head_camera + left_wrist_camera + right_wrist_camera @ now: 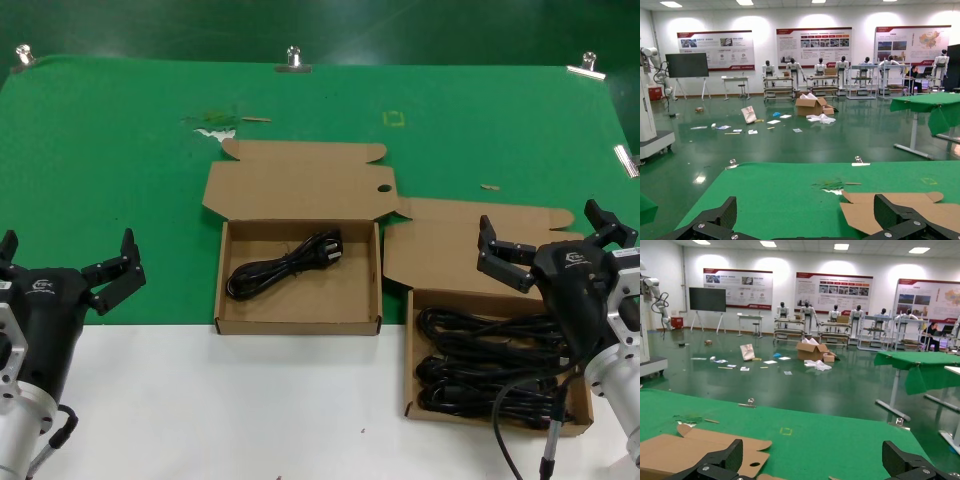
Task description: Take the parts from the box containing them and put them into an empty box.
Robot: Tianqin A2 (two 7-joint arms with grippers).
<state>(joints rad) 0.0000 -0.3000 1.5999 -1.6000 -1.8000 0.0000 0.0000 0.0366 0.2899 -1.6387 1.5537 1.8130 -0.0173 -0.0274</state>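
Observation:
Two shallow brown cardboard boxes lie across the near edge of the green cloth. The box on the right [415,345] holds several black cord bundles [480,360]. The middle box [350,290] holds one coiled black cord [285,265] on its brown floor. My right gripper [555,240] is open and empty, held above the far edge of the right box. My left gripper [65,265] is open and empty at the left, well apart from both boxes. The left wrist view shows the middle box's lid flap [865,215]; the right wrist view shows a lid flap with a round hole [695,450].
Metal clips [293,60] pin the green cloth [120,180] along the table's far edge. A scrap of torn tape [215,128] lies beyond the middle box. A white table surface [220,400] runs along the near side. The open lid flaps [300,180] lie flat behind the boxes.

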